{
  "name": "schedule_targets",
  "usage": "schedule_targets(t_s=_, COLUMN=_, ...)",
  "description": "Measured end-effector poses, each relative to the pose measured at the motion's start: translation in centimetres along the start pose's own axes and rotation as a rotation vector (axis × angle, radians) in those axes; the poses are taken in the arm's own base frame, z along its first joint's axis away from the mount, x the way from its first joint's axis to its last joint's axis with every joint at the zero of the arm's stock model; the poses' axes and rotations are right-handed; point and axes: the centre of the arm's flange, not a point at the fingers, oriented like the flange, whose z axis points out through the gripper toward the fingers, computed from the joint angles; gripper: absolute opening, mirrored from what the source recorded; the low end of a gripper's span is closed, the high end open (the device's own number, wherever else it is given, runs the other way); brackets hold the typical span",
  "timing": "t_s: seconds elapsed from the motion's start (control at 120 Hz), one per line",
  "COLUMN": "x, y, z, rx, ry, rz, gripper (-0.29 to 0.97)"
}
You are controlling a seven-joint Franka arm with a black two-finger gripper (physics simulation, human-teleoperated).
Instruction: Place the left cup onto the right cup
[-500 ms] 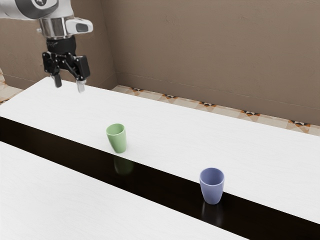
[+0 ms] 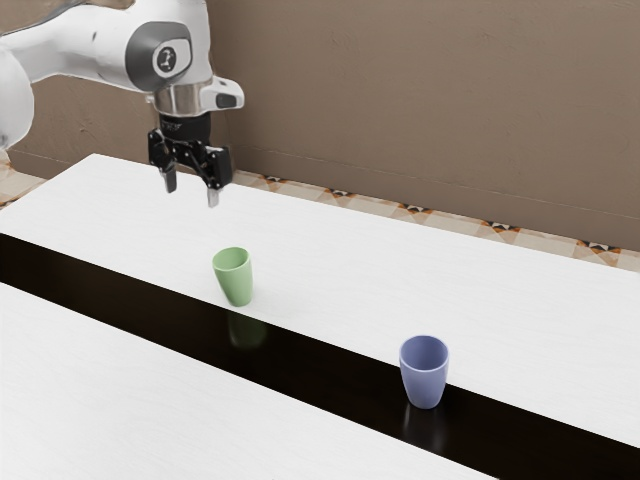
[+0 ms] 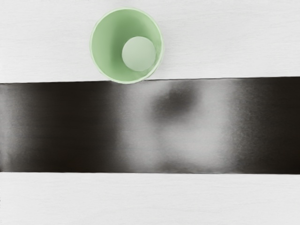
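Above the far white strip, my gripper: hangs in the air, fingers pointing down, well clear of the tabletop.
Jaws: spread apart, nothing between them.
Green cup: upright and free, mouth up, on the table below my gripper and nearer the exterior camera. From the wrist I look straight down into it.
Black band: a glossy dark stripe across the table. The green cup stands on white, right at the band's edge.
Lavender-blue cup: upright, mouth up, at the same band's edge, well apart from the green cup toward the exterior view's right.
Table: white on both sides of the band.
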Motion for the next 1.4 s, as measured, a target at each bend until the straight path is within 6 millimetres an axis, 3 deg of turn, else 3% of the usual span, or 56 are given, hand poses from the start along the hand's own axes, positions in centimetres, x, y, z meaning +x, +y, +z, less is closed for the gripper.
schedule_targets(t_s=0.092, x=1.9, y=-1.2, z=3.0, rx=-0.008, ry=0.007, rz=-0.019, gripper=0.66)
schedule_targets(t_s=0.325, x=5.3, y=-1.5, z=9.2, rx=-0.026, ry=0.023, rz=-0.027, gripper=0.66)
schedule_targets(t_s=0.558, x=6.1, y=-1.1, z=12.8, rx=-0.053, ry=0.04, rz=-0.031, gripper=0.66)
schedule_targets(t_s=1.125, x=8.4, y=-0.1, z=18.6, rx=-0.086, ry=0.077, rz=-0.047, gripper=0.66)
schedule_targets(t_s=1.4, x=9.0, y=0.5, z=19.0, rx=-0.092, ry=0.097, rz=-0.044, gripper=0.66)
